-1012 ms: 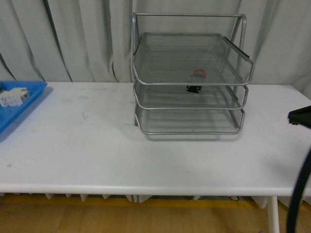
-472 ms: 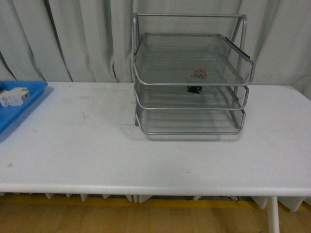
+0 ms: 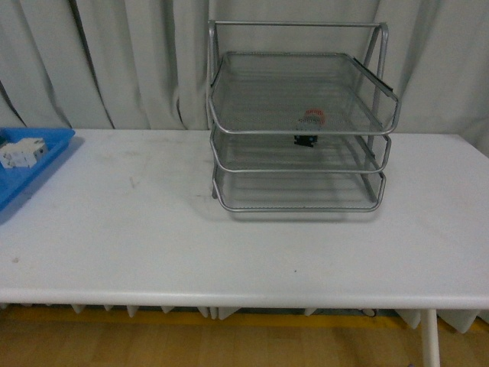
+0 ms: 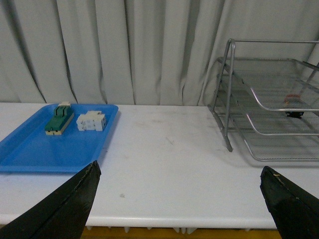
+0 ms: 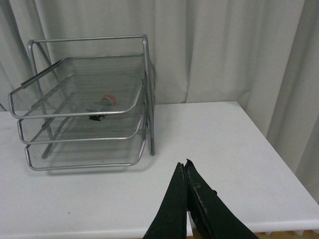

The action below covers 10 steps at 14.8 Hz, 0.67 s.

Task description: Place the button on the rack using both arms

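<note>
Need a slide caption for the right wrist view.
Right gripper shut and empty above the white table; red-capped button rests inside the silver rack.

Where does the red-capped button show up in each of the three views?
Front view: the button sits in the rack, right of centre, seen through the top tier's mesh.
Left wrist view: the button is at the far right, inside the rack.
Right wrist view: the button is left of centre, inside the rack.
Shared landmark: the rack's silver tube frame.
</note>
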### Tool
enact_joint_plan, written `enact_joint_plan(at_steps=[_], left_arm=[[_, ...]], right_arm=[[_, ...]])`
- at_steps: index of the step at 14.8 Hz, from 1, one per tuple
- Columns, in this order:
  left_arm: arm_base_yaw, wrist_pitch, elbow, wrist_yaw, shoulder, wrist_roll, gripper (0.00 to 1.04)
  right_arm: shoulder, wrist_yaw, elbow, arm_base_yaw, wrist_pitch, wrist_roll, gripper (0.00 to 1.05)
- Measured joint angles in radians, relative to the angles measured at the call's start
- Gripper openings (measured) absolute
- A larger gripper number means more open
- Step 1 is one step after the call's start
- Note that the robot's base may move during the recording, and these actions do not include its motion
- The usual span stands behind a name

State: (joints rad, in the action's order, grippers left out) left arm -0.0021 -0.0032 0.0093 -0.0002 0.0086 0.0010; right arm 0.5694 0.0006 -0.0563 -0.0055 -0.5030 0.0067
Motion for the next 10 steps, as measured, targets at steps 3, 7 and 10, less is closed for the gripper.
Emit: enact_joint_plan(at_steps=[3,7,10], left_arm=[[0.000,0.000,0.000,0.000,0.000,0.000,0.98],[0.000,0.000,0.000,0.000,0.000,0.000,0.98],[0.000,0.000,0.000,0.000,0.000,0.000,0.98]], right_arm=[[-0.079,0.000,0.022,0.000,0.036,0.000,0.02],[-0.163,0.000,0.046,0.000,0.093,0.000,0.02],[-0.239,0.000,0.046,0.000,0.172,0.000,0.02]])
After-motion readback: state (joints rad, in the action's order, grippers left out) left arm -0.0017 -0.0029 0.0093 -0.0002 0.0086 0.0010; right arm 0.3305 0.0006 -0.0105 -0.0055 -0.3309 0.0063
